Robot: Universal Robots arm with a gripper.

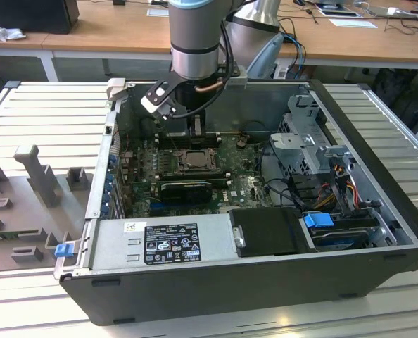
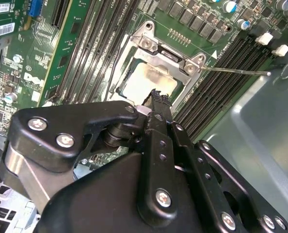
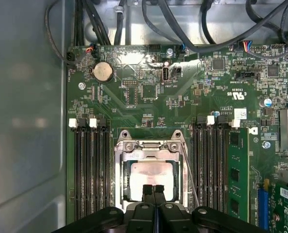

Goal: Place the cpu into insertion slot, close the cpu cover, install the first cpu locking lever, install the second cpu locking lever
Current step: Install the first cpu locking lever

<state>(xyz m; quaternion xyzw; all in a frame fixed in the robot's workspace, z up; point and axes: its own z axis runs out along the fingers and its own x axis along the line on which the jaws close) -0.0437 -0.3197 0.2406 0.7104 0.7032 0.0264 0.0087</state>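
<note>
1. claw (image 3: 153,190): clenching on nothing, both fingertips meeting over the cpu (image 3: 151,175).
2. cpu: sitting in the insertion slot (image 3: 126,184) (silver top showing).
3. cpu cover (image 3: 151,145): lying flat, framing the cpu.

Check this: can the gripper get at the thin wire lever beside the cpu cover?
Probably yes: the gripper hangs shut just over the cpu cover, and the lever juts out bare beside it, nothing across it.

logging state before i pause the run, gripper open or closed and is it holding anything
Gripper: closed, fingertips together with nothing between them, right over the cpu; contact cannot be told.
</note>
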